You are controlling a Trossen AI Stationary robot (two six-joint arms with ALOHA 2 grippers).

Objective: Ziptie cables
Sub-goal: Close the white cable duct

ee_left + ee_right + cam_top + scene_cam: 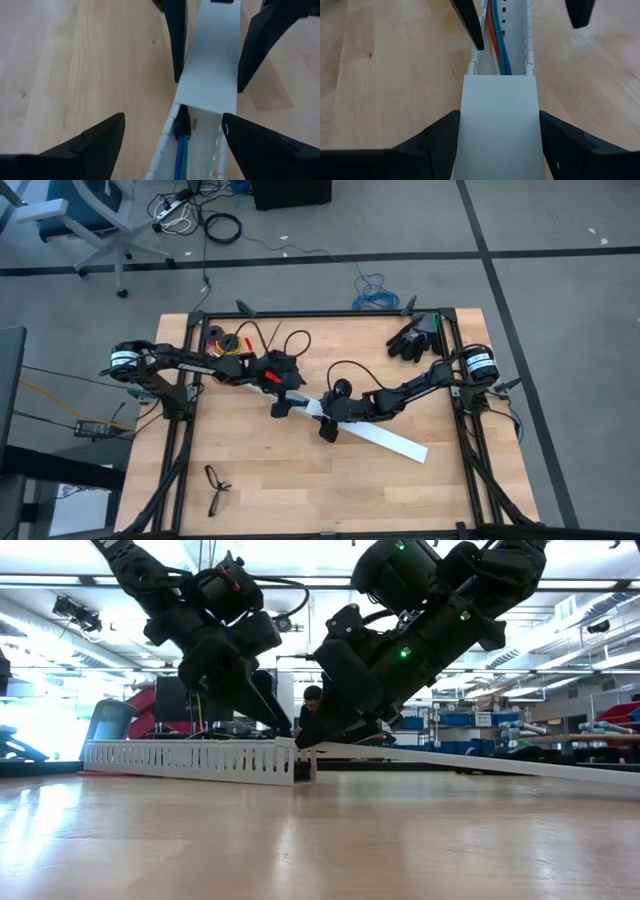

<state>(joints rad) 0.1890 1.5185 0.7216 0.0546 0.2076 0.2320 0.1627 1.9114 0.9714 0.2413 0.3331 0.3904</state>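
Both my arms are down mid-bench, facing each other over the white slotted rail (262, 392). My right end effector (499, 131) straddles the flat white cover strip (499, 125), fingers (435, 140) spread to either side of it; they sit flush against both edges, gripping it. My left end effector (172, 137) is released, fingers (97, 140) wide apart on both sides of the rail's open end. The cables (500, 42) lie inside the rail channel straight ahead of my right end effector, running away from it just past the cover's edge; from the left wrist they sit between my fingers, black connector (181, 124) tucked under the cover's lip. No ziptie visible in any view, possibly hidden or too thin to make out. Handling call: wires are light, limp and slick, so they'll fan out if taken by one strand. Best to grab the whole bundle just behind the connector, where it's tightest. The cover is thin and flexy, and in the low view it rises off the bench (300, 470) toward the rail. Hold it by its edges.
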